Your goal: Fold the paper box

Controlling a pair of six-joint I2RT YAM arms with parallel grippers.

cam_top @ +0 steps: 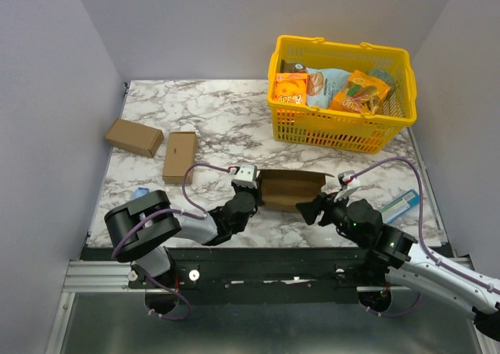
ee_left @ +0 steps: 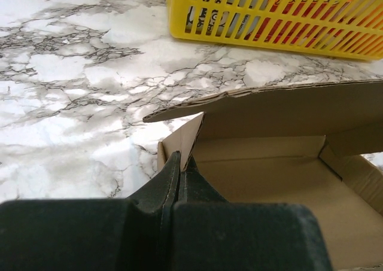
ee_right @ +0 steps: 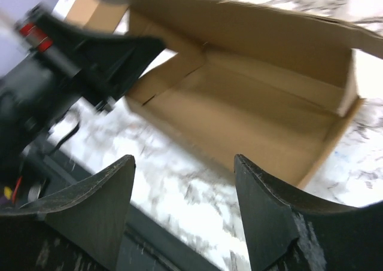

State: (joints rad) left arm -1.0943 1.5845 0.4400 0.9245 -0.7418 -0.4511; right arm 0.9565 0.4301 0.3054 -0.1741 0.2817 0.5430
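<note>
The paper box (cam_top: 291, 188) sits open-topped (rear flap raised) near the worktop's (cam_top: 211, 112) front edge. The left claw (ee_left: 181, 163) is clamped on its left wall. The right claw (ee_right: 182, 163) gapes just beside its right end.

Marble-patterned table (cam_top: 219, 112) between plain pale walls (cam_top: 195, 26)

Overhead view looks down; both wrist views face the paper box (cam_top: 291, 188) closely.
</note>
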